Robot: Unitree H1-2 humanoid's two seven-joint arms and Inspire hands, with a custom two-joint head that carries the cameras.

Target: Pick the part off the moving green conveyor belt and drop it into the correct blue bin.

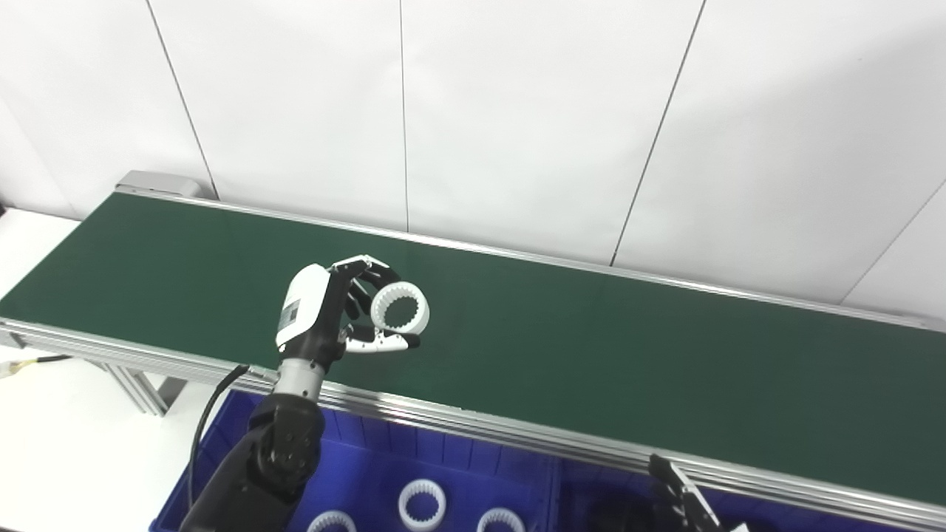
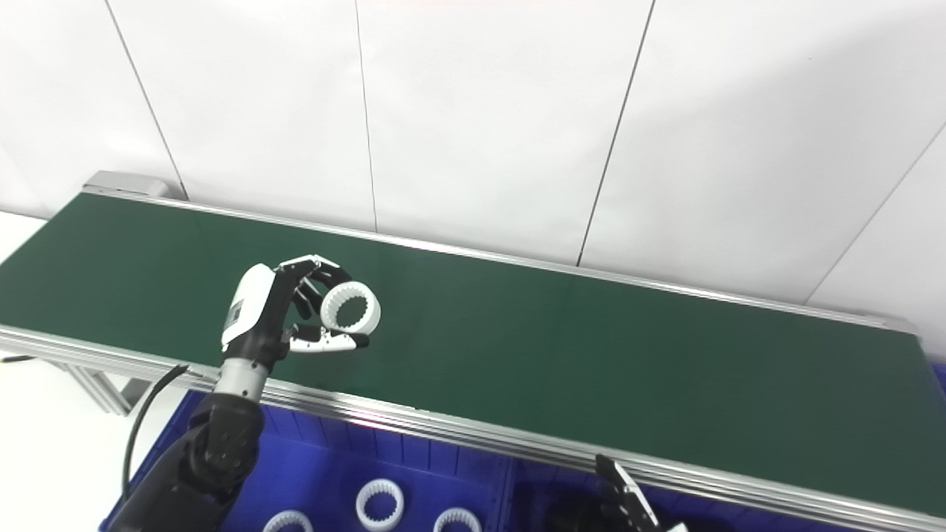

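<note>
A white toothed ring [image 1: 400, 307] is pinched between the fingers and thumb of my left hand [image 1: 336, 309], held over the near part of the green conveyor belt [image 1: 591, 347]. The same ring [image 2: 351, 308] shows in the right eye view, in the left hand [image 2: 284, 310]. Below the belt's near rail sits a blue bin [image 1: 384, 458] with three similar white rings [image 1: 422, 505] in view. Only the fingertips of my right hand [image 1: 684, 502] peek up at the bottom edge, and their state is unclear.
The belt runs from far left to near right between aluminium rails [image 1: 517, 428], against a white panelled wall. A second blue bin compartment [image 1: 591, 495] lies to the right of the first. A black cable [image 1: 214, 406] hangs by the left arm.
</note>
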